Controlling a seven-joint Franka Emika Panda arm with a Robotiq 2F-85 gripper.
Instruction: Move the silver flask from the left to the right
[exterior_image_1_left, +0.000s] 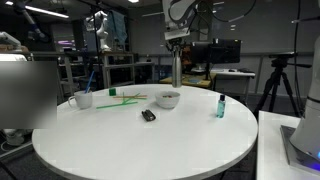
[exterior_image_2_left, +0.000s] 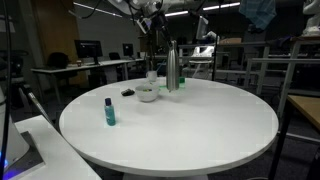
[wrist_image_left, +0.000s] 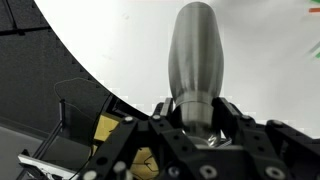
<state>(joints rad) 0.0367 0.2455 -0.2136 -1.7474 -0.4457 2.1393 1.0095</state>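
Observation:
The silver flask (exterior_image_1_left: 176, 70) is a tall brushed-metal bottle at the far edge of the round white table (exterior_image_1_left: 130, 140). It also shows in an exterior view (exterior_image_2_left: 172, 70), just beside a white bowl. In the wrist view the flask (wrist_image_left: 194, 50) fills the middle of the picture, seen from its top end. My gripper (wrist_image_left: 196, 112) has a finger on each side of the flask's neck and is shut on it. In both exterior views the gripper (exterior_image_1_left: 176, 42) (exterior_image_2_left: 170, 44) sits at the flask's top. I cannot tell whether the flask's base touches the table.
A white bowl (exterior_image_1_left: 167, 99) (exterior_image_2_left: 147, 93) sits near the flask. A small teal bottle (exterior_image_1_left: 220, 105) (exterior_image_2_left: 109, 111), a white mug (exterior_image_1_left: 84, 99), green sticks (exterior_image_1_left: 120, 98) and a small dark object (exterior_image_1_left: 148, 115) are also on the table. Desks and racks surround it.

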